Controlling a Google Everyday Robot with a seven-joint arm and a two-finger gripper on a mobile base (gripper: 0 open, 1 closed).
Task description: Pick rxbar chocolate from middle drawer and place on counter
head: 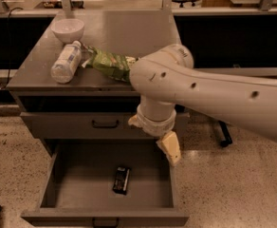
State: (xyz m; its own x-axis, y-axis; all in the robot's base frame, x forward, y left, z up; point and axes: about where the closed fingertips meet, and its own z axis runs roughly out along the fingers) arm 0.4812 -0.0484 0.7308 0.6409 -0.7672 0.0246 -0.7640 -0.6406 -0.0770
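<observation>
The rxbar chocolate (121,180), a small black bar, lies flat on the floor of the middle drawer (62,175), which is pulled open. My gripper (151,135) hangs over the drawer's right rear corner, above and to the right of the bar, apart from it. Its pale fingers (170,147) stand spread, with nothing between them. The counter (124,34) is the cabinet's grey top, behind and above the gripper; my arm hides part of its right front.
On the counter stand a white bowl (68,29), a lying plastic bottle (66,61) and a crinkled green bag (108,63) partly behind my arm. A shallower closed drawer with a handle (105,124) sits above the open one. Speckled floor surrounds the cabinet.
</observation>
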